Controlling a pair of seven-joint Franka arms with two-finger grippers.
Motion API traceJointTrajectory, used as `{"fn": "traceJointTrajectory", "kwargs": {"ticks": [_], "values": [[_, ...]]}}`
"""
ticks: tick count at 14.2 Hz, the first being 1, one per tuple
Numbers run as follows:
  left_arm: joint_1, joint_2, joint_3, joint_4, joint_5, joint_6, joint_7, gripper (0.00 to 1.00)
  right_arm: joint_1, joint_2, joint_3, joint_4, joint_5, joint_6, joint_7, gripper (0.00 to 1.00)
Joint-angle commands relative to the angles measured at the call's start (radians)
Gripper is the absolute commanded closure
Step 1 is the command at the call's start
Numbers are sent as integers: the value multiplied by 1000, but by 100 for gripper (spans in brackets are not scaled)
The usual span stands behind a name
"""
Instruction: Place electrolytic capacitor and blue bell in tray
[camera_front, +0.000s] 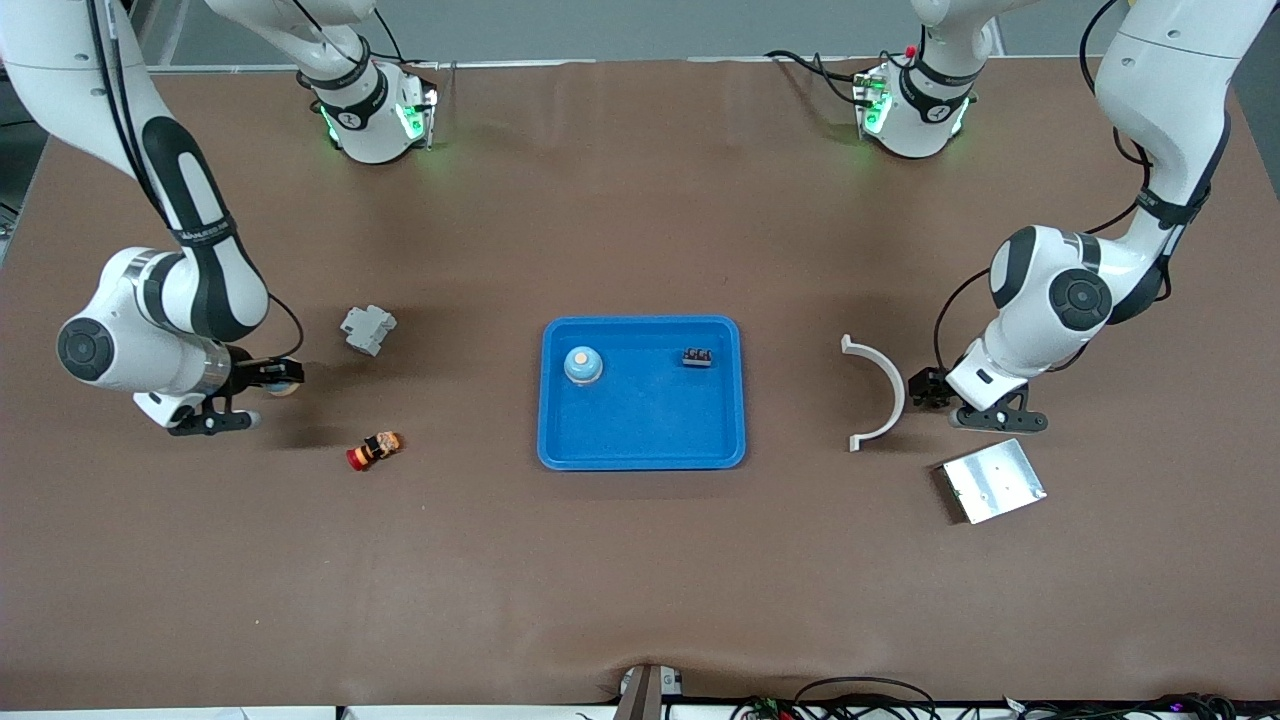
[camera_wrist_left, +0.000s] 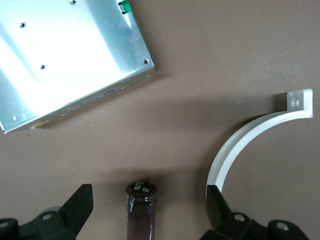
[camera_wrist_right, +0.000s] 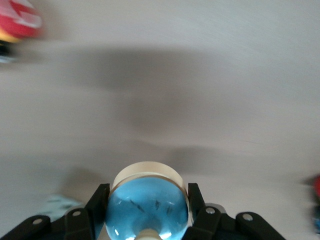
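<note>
While the right claw (camera_wrist_right: 148, 212) is clenching the blue bell (camera_wrist_right: 147, 202), its dome is risking slipping; the left claw (camera_wrist_left: 147, 210) is gaping around the electrolytic capacitor (camera_wrist_left: 141, 210).

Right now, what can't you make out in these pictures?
- Electrolytic capacitor: left wrist view, cut off by the frame's edge; front view, hidden under the left gripper.
- Blue bell in the right gripper: front view, mostly hidden by the fingers.
- Red object: right wrist view, blurred, cut by the corner.
- Dark part in the tray: front view, too small to identify.
</note>
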Motion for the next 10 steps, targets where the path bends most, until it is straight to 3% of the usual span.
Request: {"fn": "traceJointTrajectory", "kwargs": {"ticks": [1, 6, 10], "values": [[14, -2, -9, -8, 10, 14, 25, 0, 94, -11, -8, 108, 70, -137, 65, 98], [24, -4, -5, -63, 42, 64, 23, 0, 306, 26, 2, 285, 74, -177, 459, 100], [92, 0, -8, -89, 132, 101, 23, 0, 430, 145, 41, 455, 72, -172, 791, 100]]}}
